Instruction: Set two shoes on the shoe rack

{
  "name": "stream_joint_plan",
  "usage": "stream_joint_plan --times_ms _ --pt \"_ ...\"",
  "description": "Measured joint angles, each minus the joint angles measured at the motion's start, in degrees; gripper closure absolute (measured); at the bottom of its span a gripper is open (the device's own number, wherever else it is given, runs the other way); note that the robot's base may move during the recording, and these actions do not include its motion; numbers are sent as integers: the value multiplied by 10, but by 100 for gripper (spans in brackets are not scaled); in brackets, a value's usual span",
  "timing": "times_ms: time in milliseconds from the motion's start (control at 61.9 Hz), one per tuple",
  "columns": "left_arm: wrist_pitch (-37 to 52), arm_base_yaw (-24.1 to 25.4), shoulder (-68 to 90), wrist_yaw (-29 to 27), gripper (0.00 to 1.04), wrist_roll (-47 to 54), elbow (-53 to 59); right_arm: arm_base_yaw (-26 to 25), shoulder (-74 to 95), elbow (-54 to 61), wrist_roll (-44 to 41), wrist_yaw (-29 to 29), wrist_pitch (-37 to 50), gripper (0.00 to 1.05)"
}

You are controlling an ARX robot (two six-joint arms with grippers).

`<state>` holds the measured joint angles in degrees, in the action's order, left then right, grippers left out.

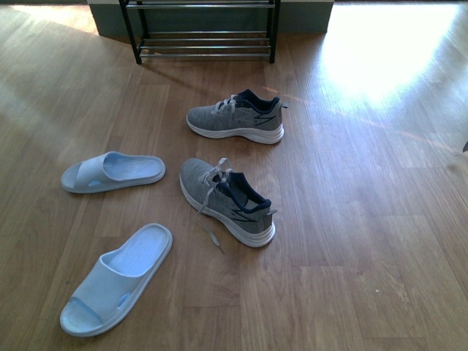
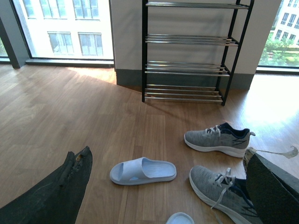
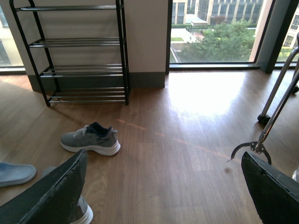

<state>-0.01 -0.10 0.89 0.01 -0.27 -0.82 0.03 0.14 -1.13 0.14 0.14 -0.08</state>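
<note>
Two grey knit sneakers lie on the wooden floor, one farther point(image 1: 235, 118) and one nearer point(image 1: 228, 201) with loose laces. Two pale blue slides lie to their left, one farther point(image 1: 112, 172) and one nearer point(image 1: 117, 279). The shoe rack point(image 1: 205, 50) stands at the back against the wall, and its visible tiers are bare. Neither arm shows in the front view. My left gripper point(image 2: 167, 156) is open and empty, well above the floor, facing the rack point(image 2: 187, 39), both sneakers point(image 2: 218, 139) and a slide point(image 2: 142, 170). My right gripper point(image 3: 164, 156) is open and empty over bare floor, right of the far sneaker point(image 3: 89, 139).
Large windows flank the wall behind the rack point(image 3: 74, 43). A metal wheeled stand point(image 3: 275, 102) stands at the right. Bright sunlight glares on the floor point(image 1: 387, 44) right of the rack. One slide's end point(image 3: 16, 172) shows in the right wrist view.
</note>
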Motion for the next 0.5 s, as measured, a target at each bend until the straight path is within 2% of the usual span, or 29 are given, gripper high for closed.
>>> stream_joint_plan --times_ms 501 --pt "0 0 0 2 9 0 0 0 0 0 0 1 0 9"
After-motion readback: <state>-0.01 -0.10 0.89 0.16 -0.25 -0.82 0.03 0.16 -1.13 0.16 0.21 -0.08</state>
